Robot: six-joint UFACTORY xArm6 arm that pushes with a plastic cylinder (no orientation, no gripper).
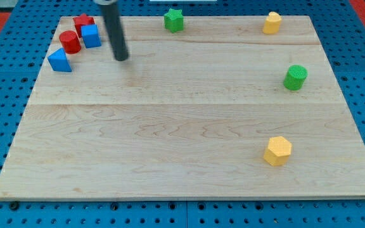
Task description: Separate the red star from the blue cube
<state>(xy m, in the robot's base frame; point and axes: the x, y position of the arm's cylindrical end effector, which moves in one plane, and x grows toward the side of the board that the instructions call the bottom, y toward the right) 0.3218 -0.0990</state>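
The red star (82, 22) sits at the board's top left corner, touching the blue cube (91, 36) just below and to its right. A red cylinder (70, 41) stands against the cube's left side. A blue triangular block (59, 60) lies a little below the cylinder. My tip (121, 57) rests on the board to the right of the cube and somewhat lower, a short gap away from it. The rod rises from there out of the view's top.
A green star (174, 19) sits at the top middle. A yellow block (272, 23) is at the top right. A green cylinder (295, 77) stands at the right. A yellow hexagonal block (277, 151) lies at the lower right. The wooden board (170, 145) rests on a blue pegboard.
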